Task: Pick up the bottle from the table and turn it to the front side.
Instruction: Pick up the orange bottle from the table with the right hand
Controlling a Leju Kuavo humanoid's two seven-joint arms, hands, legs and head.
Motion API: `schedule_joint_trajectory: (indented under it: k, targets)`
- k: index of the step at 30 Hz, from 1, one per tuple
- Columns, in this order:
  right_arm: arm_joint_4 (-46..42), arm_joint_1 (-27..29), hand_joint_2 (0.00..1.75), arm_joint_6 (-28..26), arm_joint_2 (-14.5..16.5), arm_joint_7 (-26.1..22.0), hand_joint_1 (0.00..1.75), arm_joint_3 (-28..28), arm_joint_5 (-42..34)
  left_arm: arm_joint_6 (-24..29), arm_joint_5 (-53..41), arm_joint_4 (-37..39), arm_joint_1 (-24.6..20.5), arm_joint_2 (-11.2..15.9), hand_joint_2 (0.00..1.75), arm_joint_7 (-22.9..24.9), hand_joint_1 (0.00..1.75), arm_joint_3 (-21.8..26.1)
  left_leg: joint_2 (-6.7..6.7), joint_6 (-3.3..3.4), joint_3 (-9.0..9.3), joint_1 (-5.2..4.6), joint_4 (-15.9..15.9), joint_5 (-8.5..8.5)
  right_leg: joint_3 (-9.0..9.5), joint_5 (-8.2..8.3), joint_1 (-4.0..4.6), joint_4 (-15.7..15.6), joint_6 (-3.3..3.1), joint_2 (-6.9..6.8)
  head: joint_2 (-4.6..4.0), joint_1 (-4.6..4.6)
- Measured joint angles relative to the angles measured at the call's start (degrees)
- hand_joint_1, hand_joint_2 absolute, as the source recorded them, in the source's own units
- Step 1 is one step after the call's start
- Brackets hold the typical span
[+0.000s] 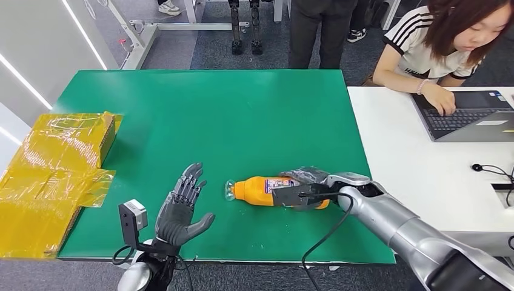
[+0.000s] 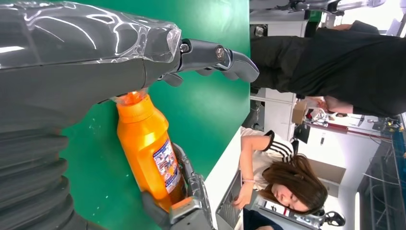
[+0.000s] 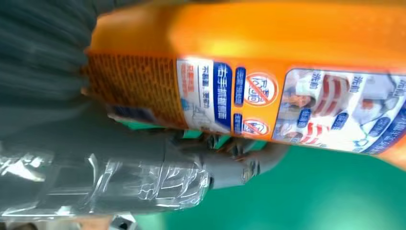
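An orange bottle [image 1: 262,190] lies on its side on the green table [image 1: 200,115], toward the near edge and a little right of the middle, with its clear cap end pointing left. The right hand [image 1: 303,187] grips the bottle around its base end, fingers along the far side and the thumb on the near side; the silver right arm [image 1: 400,227] reaches in from the near right corner. In the right wrist view the bottle's label [image 3: 292,108] faces the camera, white and blue panels with red circular warning marks, and the fingers lie along the lower side of the bottle just below that label.

The left hand [image 1: 182,209] holds nothing: its palm is turned inward, to the right, its fingers are spread and pointing away, and it sits just left of the bottle's cap without touching it.

A crumpled yellow plastic wrapping [image 1: 54,170] covers the near left corner of the green table. To the right stands a white table [image 1: 418,163] with an open laptop [image 1: 467,118], where a seated person [image 1: 436,42] types. Another person in dark trousers [image 1: 318,30] stands beyond the far edge of the green table.
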Motion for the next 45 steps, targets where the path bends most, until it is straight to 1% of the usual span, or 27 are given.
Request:
schedule_joint_trajectory:
  k: [2,4,9,12,14,16,19,22,25,28,30,32,36,40,42,45]
  targets:
    - [0.4,0.0,1.75,-1.7,0.4,0.0,1.73,0.9,1.9,-0.1,-0.1,0.0,0.4,-0.1,1.75,0.0,0.0,0.3,0.0,0.0,0.01,0.0,0.0,0.0,0.0,0.0,0.0,0.0,0.0,0.0,0.0,0.0]
    - [0.6,-0.1,1.75,-2.9,0.6,-0.1,1.69,1.6,3.0,-0.1,-0.3,0.0,0.5,-0.3,1.75,0.0,0.0,0.6,0.01,0.0,0.03,0.01,0.0,0.0,0.0,0.0,0.0,0.0,0.0,0.01,0.0,0.0]
    - [1.1,0.0,1.75,-4.1,0.8,-0.3,1.75,2.2,3.3,-0.1,-0.4,0.0,0.5,-0.5,1.75,0.1,0.0,0.8,0.0,-0.03,0.04,0.01,0.0,0.03,0.02,0.0,0.01,0.0,0.0,0.0,0.0,0.0]
    - [1.7,0.6,1.75,-5.6,0.8,-1.3,1.75,1.8,1.5,-0.3,-0.4,0.0,0.6,-0.5,1.75,0.1,0.0,0.9,0.0,-0.03,0.07,0.01,0.0,0.03,0.05,0.0,0.01,0.0,0.0,0.0,0.0,0.0]
    - [2.1,1.9,1.75,-6.9,0.8,-3.0,1.75,0.2,-2.7,-0.5,-0.4,0.0,1.0,-0.5,1.75,0.0,0.0,1.0,0.0,-0.03,0.11,0.01,0.0,0.02,0.1,0.0,0.01,0.0,0.0,0.0,0.0,0.0]
    - [2.1,4.4,1.75,-8.1,0.8,-6.4,1.75,-3.4,-10.0,-0.7,-0.4,0.0,1.6,-0.4,1.75,-0.3,0.0,1.4,-0.04,-0.03,0.14,0.03,0.0,0.01,0.14,-0.02,0.02,0.0,0.01,-0.03,0.0,0.0]
    - [0.1,10.4,1.75,-9.6,0.5,-12.7,1.75,-11.5,-21.1,-0.7,-0.3,0.0,2.1,-0.4,1.75,-0.7,0.0,2.2,-0.15,-0.01,0.14,0.04,0.0,-0.02,0.18,-0.04,0.04,-0.1,0.01,-0.14,0.0,0.01]
    - [-4.6,18.5,1.75,-11.8,0.3,-19.0,1.75,-19.7,-27.2,-0.2,-0.3,-0.2,2.4,-0.4,1.75,-1.4,0.0,3.1,-0.24,-0.01,0.07,0.03,0.0,-0.03,0.15,-0.07,0.04,-0.1,0.03,-0.22,0.0,0.0]
    - [-12.6,28.3,1.75,-13.9,0.9,-23.0,1.75,-28.0,-29.9,0.7,-0.3,-1.0,3.2,-0.4,1.75,-2.0,0.0,4.1,-0.41,-0.04,0.04,0.05,0.0,-0.07,0.18,-0.21,0.05,-0.1,0.01,-0.4,0.0,0.01]
    - [-20.8,37.6,1.75,-16.0,3.5,-24.6,1.75,-35.5,-30.4,1.5,-0.5,-2.3,4.6,-0.4,1.75,-2.3,0.0,5.1,-0.57,-0.14,0.02,0.05,-0.1,-0.14,0.18,-0.32,0.06,0.0,-0.04,-0.53,0.0,0.01]
    - [-24.6,42.0,1.75,-17.5,5.3,-24.9,1.75,-39.0,-30.0,1.8,-0.8,-3.1,5.3,-0.4,1.75,-2.3,0.0,5.5,-0.54,-0.19,0.03,0.06,-0.1,-0.18,0.16,-0.36,0.06,0.0,-0.08,-0.49,0.0,0.0]
    - [-27.2,44.8,1.75,-19.2,6.8,-25.1,1.75,-41.5,-28.7,1.8,-1.2,-3.6,5.8,-0.5,1.75,-2.4,0.0,5.8,-0.53,-0.19,0.05,0.06,-0.1,-0.18,0.15,-0.39,0.06,0.0,-0.12,-0.48,0.0,-0.01]
    - [-29.2,46.7,1.75,-22.3,9.4,-25.2,1.75,-44.4,-24.7,1.3,-2.6,-4.0,5.6,-0.7,1.75,-2.7,0.0,6.0,-0.5,-0.19,0.07,0.06,-0.1,-0.17,0.16,-0.39,0.06,0.0,-0.15,-0.47,0.0,0.01]
    - [-29.4,46.1,1.75,-21.8,12.0,-25.8,1.75,-45.5,-22.8,0.8,-3.8,-3.9,2.9,-0.8,1.75,-2.9,0.0,6.0,-0.46,-0.2,0.08,0.05,-0.1,-0.13,0.17,-0.32,0.06,0.0,-0.15,-0.44,0.0,0.0]
    - [-29.1,44.6,1.75,-21.1,13.3,-26.3,1.75,-45.4,-21.9,0.6,-3.9,-3.8,0.7,-0.8,1.75,-2.9,0.0,6.0,-0.44,-0.22,0.09,0.06,-0.1,-0.08,0.17,-0.27,0.06,0.0,-0.16,-0.42,0.0,0.0]
    - [-27.5,40.2,1.75,-20.4,15.5,-26.7,1.75,-44.2,-20.4,0.3,-3.8,-3.2,-3.8,-0.7,1.75,-2.4,0.0,6.0,-0.43,-0.28,0.09,0.06,-0.1,0.04,0.14,-0.19,0.06,0.1,-0.22,-0.39,0.0,0.0]
